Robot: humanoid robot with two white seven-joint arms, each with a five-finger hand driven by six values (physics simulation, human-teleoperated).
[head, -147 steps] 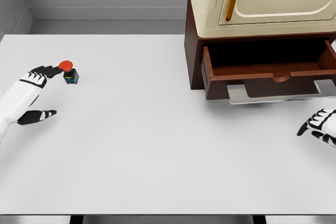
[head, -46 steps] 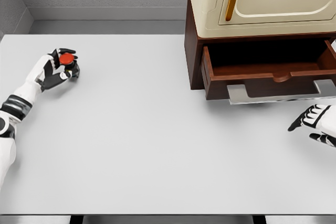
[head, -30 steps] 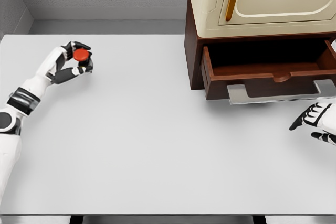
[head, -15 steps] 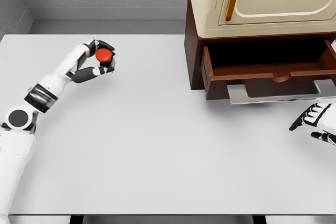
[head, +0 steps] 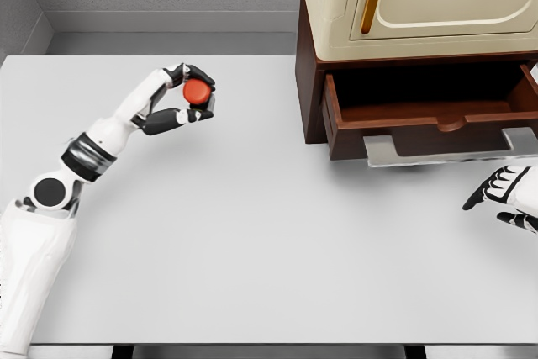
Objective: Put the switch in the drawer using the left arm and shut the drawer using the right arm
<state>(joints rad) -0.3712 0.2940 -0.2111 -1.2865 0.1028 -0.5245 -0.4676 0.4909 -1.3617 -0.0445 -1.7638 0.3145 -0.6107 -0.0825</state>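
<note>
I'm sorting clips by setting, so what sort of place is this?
Likely a simulated tabletop test cell, not a real room: a bare white table against grey walls, a lone cabinet with an open drawer, and flat rendered shading. The left hand holds a red-button switch.

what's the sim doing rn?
The left hand is holding the red-topped switch above the white table, partway between the table's left side and the cabinet. The brown drawer under the cabinet is pulled open, and nothing shows inside it. The right hand sits at the right edge of the view, below the drawer front, fingers relaxed and holding nothing. The switch is not in the drawer yet and the drawer is not closed.
</note>
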